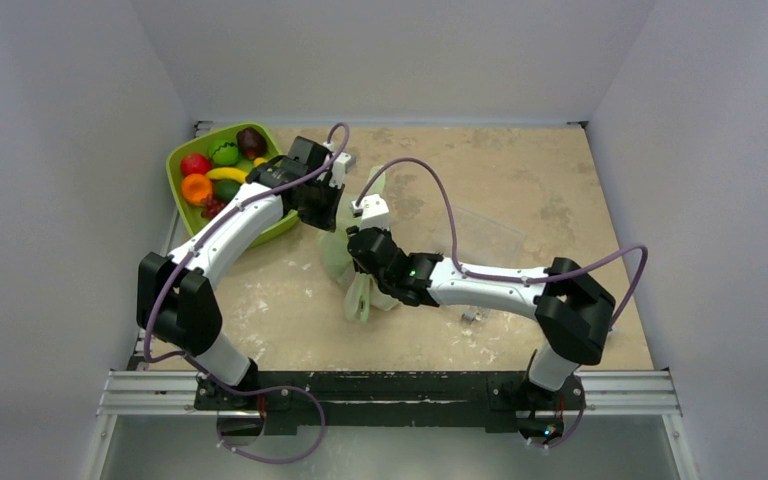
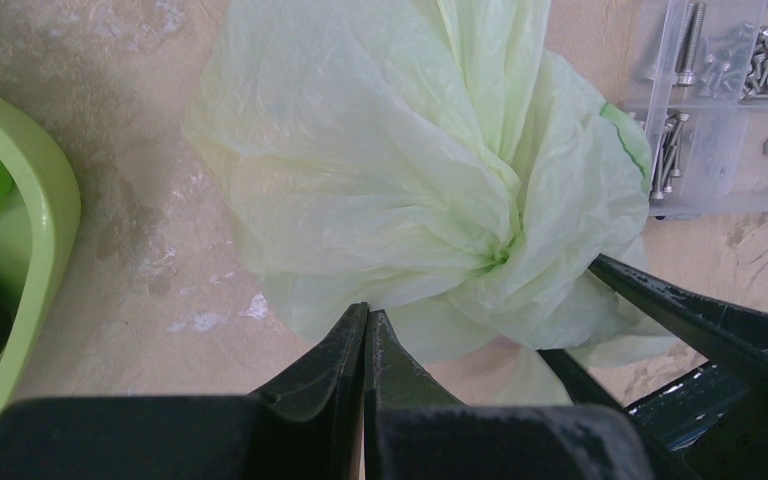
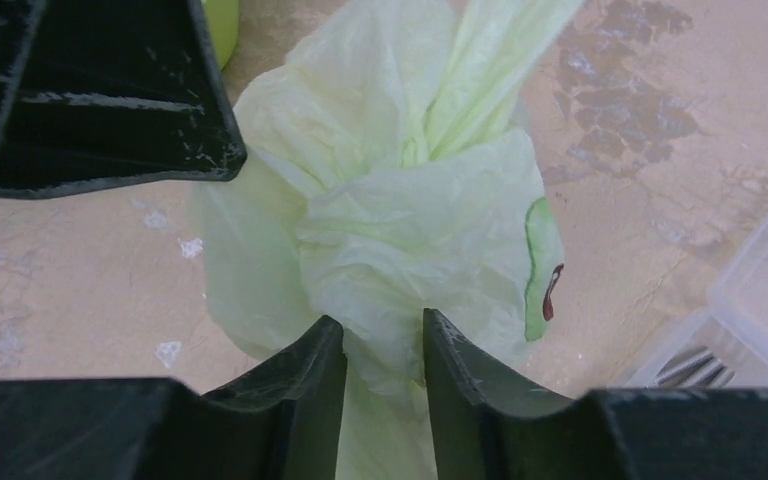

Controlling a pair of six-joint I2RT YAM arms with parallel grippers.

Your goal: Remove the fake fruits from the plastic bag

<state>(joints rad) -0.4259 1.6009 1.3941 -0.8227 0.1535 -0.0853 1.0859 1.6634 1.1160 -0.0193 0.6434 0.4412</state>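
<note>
The bag (image 3: 400, 220) bunches between my right fingers (image 3: 300, 380), which are nearly closed on a fold; I can't see the fruits. My left fingers (image 2: 330, 370) are pressed together at its near edge, and I can't tell if they hold anything. I'd hold the right pinch firm and tease the gathered neck open gently.

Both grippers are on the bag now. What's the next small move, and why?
Probably ease the grippers apart slightly to spread the bag. The right gripper is closing on a gathered fold, the left gripper looks pinched shut at its edge, and the bag is bunched tight with its contents hidden, so it needs opening first.
</note>
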